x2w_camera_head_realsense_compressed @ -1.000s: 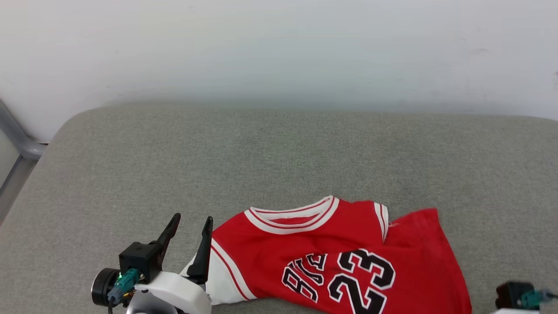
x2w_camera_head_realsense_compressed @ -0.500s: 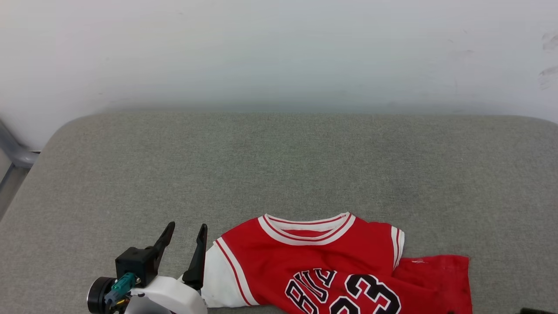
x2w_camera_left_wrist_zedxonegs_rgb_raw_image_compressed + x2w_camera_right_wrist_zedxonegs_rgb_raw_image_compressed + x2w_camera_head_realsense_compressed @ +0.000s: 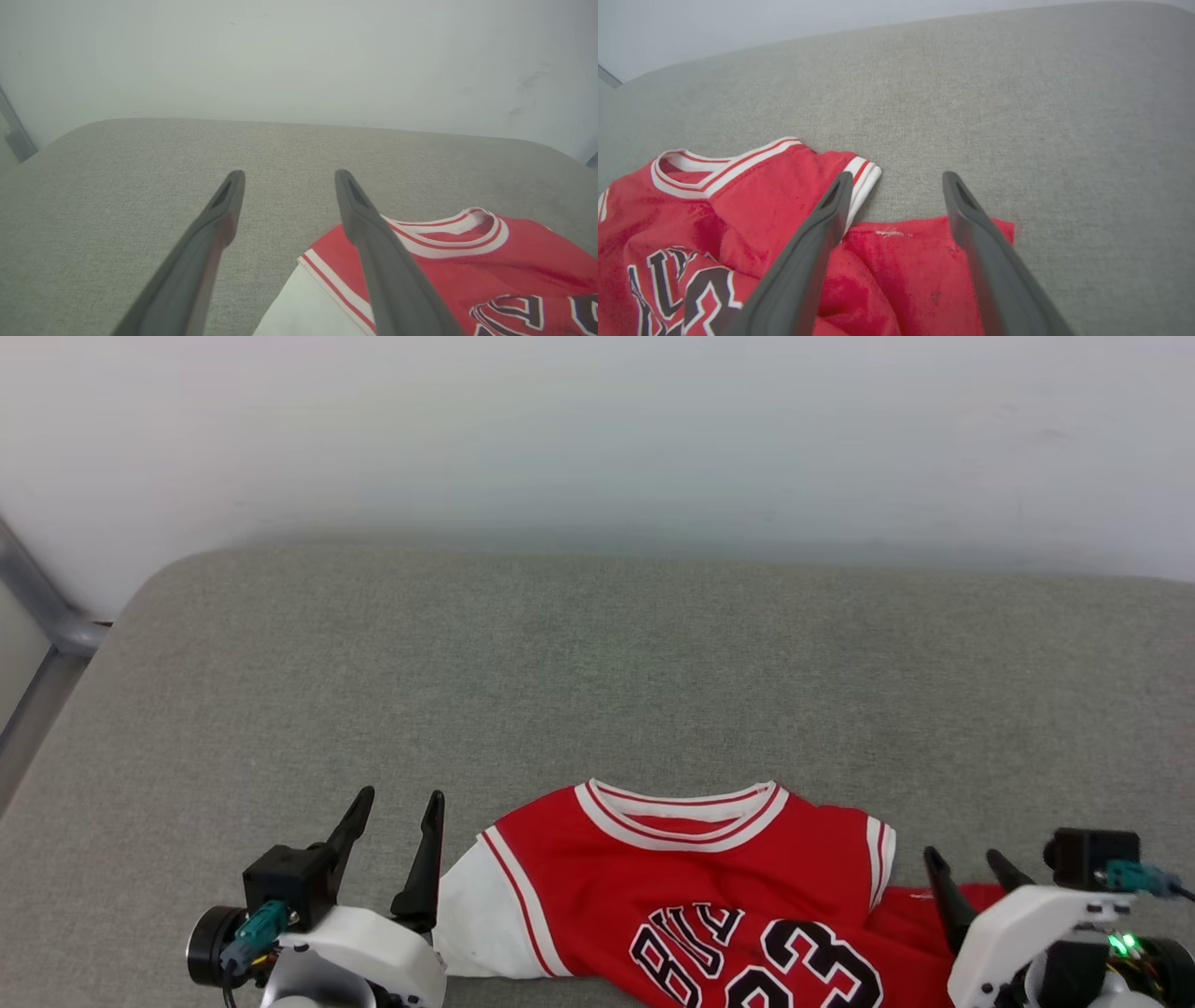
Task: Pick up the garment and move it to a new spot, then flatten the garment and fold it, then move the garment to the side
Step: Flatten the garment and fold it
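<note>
Right pincer over half-cropped garment

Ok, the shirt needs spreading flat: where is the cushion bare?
Bare: the wide stretch of grey cushion between the garment and the wall, and the corner left of the left gripper, toward the metal rail. Crowded: the near edge, where the right gripper hangs over the garment.

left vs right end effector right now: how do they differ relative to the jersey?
The left end effector sits beside the garment's white sleeve, with bare grey cushion between its fingers. The right end effector is over the rumpled red flap at the garment's opposite edge. In the head view the left's fingers show nearly full length, while the right's show shorter. Shared: both are open, and neither holds cloth.
</note>
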### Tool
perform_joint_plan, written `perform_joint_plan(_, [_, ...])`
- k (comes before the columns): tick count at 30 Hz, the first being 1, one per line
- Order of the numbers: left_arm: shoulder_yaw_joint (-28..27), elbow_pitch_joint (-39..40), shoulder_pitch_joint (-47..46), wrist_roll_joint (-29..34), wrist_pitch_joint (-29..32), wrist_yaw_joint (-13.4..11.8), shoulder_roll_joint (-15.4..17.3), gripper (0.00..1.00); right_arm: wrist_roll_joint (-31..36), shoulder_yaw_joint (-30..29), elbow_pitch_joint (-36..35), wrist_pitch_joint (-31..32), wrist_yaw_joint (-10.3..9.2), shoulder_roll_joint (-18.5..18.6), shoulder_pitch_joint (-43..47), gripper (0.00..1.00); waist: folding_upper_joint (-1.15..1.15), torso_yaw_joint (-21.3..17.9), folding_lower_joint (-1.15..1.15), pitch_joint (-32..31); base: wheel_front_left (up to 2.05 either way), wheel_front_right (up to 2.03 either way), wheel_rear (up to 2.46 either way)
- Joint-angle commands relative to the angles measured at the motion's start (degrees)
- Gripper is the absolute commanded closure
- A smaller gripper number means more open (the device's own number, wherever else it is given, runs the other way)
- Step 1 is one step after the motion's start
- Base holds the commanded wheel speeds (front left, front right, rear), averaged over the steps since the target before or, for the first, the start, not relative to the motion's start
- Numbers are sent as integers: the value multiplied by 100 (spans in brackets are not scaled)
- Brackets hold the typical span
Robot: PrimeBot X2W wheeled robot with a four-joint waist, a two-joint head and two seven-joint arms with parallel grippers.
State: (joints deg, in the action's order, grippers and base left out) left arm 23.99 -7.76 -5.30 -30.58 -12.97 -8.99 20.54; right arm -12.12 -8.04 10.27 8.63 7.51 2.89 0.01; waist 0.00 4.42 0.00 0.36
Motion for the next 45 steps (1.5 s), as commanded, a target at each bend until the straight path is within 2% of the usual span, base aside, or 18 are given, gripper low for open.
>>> perform_joint_plan(1, [4,11,-95,4,-37,26,-23,0,-17,140,187,474,-4,100,-251,0,0,89,0,108,0,0,0])
perform_joint_plan(5, [-28,-19,-223,-20,-86,59,-63,0,-231,513,467,1717,-4,410,-899,0,0,226,0,307,0,0,0])
perform_joint_plan(10, [-48,-91,-422,15,-135,143,-124,0,-431,915,737,2891,-4,708,-1431,0,0,399,0,563,0,0,0])
perform_joint_plan(15, [-70,-195,-574,59,-187,234,-187,0,-467,1105,1078,3454,-4,769,-1652,0,0,544,0,771,0,0,0])
perform_joint_plan(18, [-85,-265,-609,78,-197,278,-232,0,-543,1096,1338,3736,-3,647,-1577,0,0,588,0,828,0,0,0])
perform_joint_plan(19, [-96,-288,-615,72,-198,283,-244,0,-578,1119,1395,3797,-3,598,-1546,56,0,594,0,836,0,0,0])
perform_joint_plan(20, [-106,-312,-617,72,-202,287,-251,0,-608,1137,1369,3750,-2,561,-1535,100,0,594,0,840,0,0,0])
perform_joint_plan(28, [-187,-420,-488,124,-225,314,-281,0,-246,867,679,2815,-6,985,-2001,100,0,418,0,653,0,0,0])
perform_joint_plan(35, [-181,-393,-438,165,-230,322,-304,0,183,258,263,2859,-6,1424,-2072,100,0,316,0,511,0,0,0])
perform_joint_plan(39, [-162,-384,-432,160,-231,345,-303,0,372,-191,290,2925,-6,1382,-1786,100,0,295,0,573,0,0,0])
perform_joint_plan(43, [-154,-411,-477,144,-228,376,-298,0,411,-496,618,2674,-4,1090,-1606,100,0,273,0,692,0,0,0])
perform_joint_plan(44, [-153,-414,-493,141,-227,380,-297,0,433,-536,713,2548,-4,1042,-1580,97,0,270,0,719,0,0,0])
perform_joint_plan(45, [-150,-425,-510,141,-226,385,-294,0,439,-590,831,2436,-4,968,-1563,70,0,267,0,738,0,0,0])
